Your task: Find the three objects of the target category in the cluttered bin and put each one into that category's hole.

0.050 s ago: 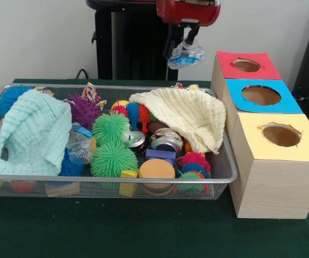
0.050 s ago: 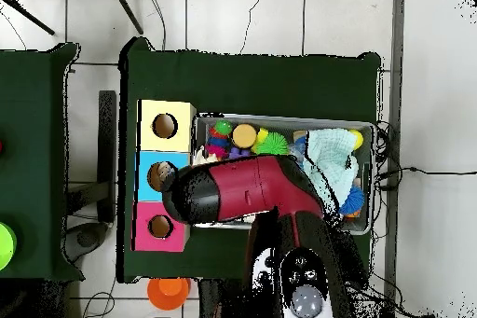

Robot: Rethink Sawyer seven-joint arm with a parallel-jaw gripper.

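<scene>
Green table, arm point(image 2: 252, 191) raised beside red box point(image 1: 246, 65), jaws point(image 1: 185, 47) clenched on crumpled plastic wrapper point(image 1: 185, 55).

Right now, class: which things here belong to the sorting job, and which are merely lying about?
Job:
pincer gripping a crumpled plastic wrapper
wire bin
red box
blue box
yellow box

Lying about:
orange object on the floor

crumpled clear-blue plastic wrapper point(image 1: 185, 55), hanging above bin's point(image 1: 117, 179) far edge
</scene>
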